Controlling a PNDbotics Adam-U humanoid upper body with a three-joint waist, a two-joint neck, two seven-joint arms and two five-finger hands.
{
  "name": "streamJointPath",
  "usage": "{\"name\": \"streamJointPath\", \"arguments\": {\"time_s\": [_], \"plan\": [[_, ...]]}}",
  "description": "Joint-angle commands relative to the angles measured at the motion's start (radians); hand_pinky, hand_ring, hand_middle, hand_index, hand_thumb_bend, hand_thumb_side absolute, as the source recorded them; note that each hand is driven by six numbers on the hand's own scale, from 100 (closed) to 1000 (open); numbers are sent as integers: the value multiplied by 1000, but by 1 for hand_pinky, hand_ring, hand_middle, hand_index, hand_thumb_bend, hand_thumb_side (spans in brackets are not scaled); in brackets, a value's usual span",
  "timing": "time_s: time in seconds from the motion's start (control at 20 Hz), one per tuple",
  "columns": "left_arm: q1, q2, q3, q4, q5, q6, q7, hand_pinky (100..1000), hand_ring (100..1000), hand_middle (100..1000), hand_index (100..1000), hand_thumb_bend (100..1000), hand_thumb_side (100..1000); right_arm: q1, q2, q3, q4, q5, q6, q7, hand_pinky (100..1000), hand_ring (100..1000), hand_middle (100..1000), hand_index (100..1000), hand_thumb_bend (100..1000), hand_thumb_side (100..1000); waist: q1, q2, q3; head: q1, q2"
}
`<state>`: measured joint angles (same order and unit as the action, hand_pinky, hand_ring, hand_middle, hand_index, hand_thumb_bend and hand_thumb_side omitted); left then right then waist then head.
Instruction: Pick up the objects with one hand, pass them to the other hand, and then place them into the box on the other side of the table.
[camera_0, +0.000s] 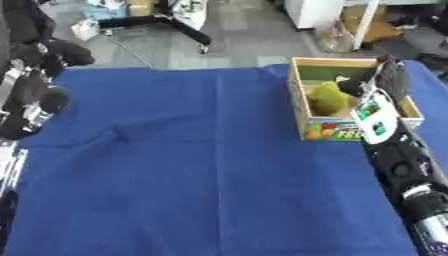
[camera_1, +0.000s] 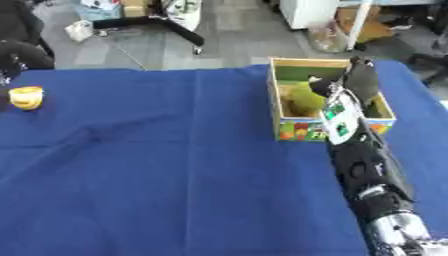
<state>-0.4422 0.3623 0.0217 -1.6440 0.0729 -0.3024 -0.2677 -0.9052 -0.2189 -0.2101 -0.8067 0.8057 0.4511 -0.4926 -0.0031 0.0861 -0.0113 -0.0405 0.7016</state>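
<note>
I judge this the placing step: my right hand (camera_1: 354, 80) is over the box (camera_0: 308, 125) at the tabletop's far right corner, and a green object (camera_1: 302, 99) sits inside. Whether the fingers have let go or are pinching it I cannot tell; they reach roughly level into the box beside it. Next I would lift clear. My left hand (camera_0: 35, 100) waits at the left edge, fingers unreadable, near a small yellow object (camera_1: 25, 97) on the blue cloth (camera_0: 192, 165).
</note>
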Motion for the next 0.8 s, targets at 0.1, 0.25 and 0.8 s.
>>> {"name": "streamJointPath", "arguments": {"time_s": [0.1,0.25,0.8], "plan": [[-11,19,14,-11,-6,1,-1,806,700,657,742,673,653,-10,-14,17,-99,-17,-85,-3,729,674,722,813,451,285,11,-19,1,3,-10],[-7,25,19,-11,-11,4,4,805,699,656,742,667,652,3,-3,56,-188,-52,-214,27,725,670,716,814,387,250,10,-18,2,12,-11],[-8,181,89,56,-214,10,116,802,723,681,758,654,619,65,-8,183,-447,-143,-446,227,734,667,704,828,430,300,21,-23,0,106,0]]}}
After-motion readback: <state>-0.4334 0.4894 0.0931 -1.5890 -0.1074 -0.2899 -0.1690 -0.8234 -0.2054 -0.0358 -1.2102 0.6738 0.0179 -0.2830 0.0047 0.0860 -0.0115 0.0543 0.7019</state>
